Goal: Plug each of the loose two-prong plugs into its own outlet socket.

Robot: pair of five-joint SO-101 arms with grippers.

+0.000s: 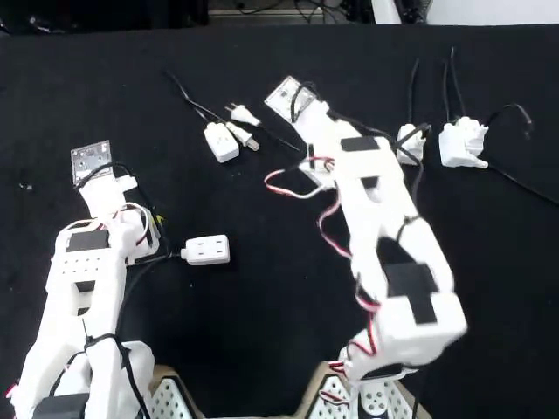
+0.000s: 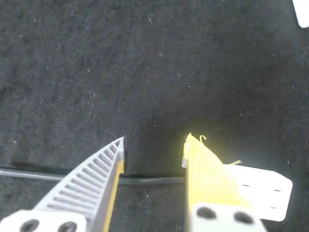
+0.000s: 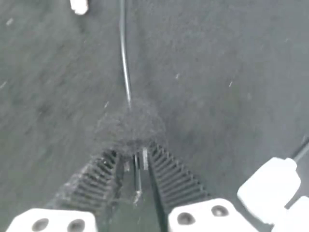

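1. Nearest us is the left pincer (image 2: 153, 150). Its jaws are set wide, both fingers above the black lead (image 2: 149, 180) that runs to the white socket block (image 2: 263, 191). It grips nothing. We judge it stands over the lead so it can steady the block.
2. The socket block (image 1: 207, 250) lies flat on the black worktop (image 1: 262, 288) with its slots facing up, and we place everything else from it. The left pincer sits just beside it, at the end where the lead leaves.
3. The right pincer (image 3: 134, 150) is narrowed to a slit, and a thin black cord (image 3: 124, 63) runs straight into the gap. We take the cord to be pinched there, though the contact itself is murky. From above, this pincer is well beyond the socket block, on the side away from the arm bases.
4. A loose plug (image 1: 244, 113) and a second plug (image 1: 248, 138) also lie beyond the socket block, with bare prongs. They are just beside a second white block (image 1: 220, 141).
5. More white plug bodies (image 1: 463, 144) rest far to the right of the socket block. We cannot tell whether they are mated.
6. In our judgement, a hold on a cord lets the right pincer drag a plug closer but not aim its prongs. For that it would need to grip the plug's body.
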